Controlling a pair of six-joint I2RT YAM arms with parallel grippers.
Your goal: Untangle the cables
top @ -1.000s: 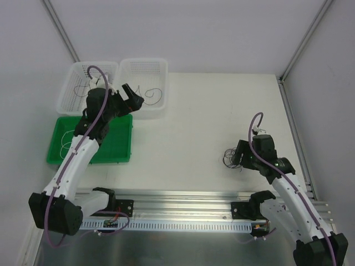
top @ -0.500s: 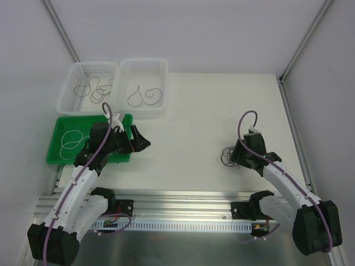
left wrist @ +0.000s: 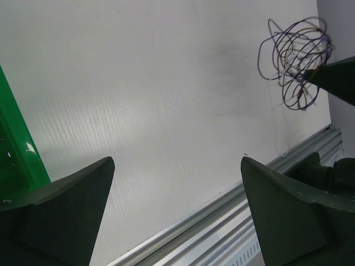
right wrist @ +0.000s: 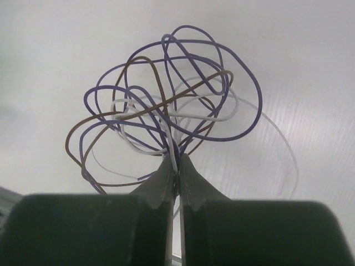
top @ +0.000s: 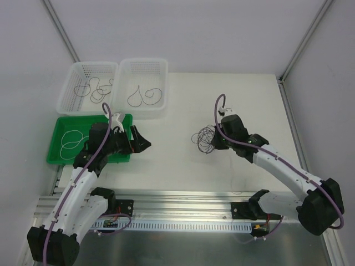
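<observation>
The cables (top: 204, 141) are a loose ball of thin purple, brown and white strands near the table's middle. My right gripper (top: 213, 142) is shut on them. In the right wrist view its fingertips (right wrist: 176, 162) pinch a few strands at the bottom of the cables (right wrist: 172, 111), and the loops fan out beyond the tips. My left gripper (top: 143, 142) stands wide open and empty by the green tray. In the left wrist view, the left gripper (left wrist: 176, 162) frames bare table, with the cables (left wrist: 297, 61) far off at the upper right.
Two white baskets stand at the back left. The left basket (top: 94, 64) holds a dark strand (top: 97, 88). The right basket (top: 144, 60) holds looped strands (top: 145, 97). A green tray (top: 119, 152) holds a white strand (top: 71, 141). An aluminium rail (top: 177, 197) runs along the near edge.
My right gripper has shut on the tangle and carried it left, toward the table's middle. My left arm drew back from the baskets to beside the green tray, then stayed still.
</observation>
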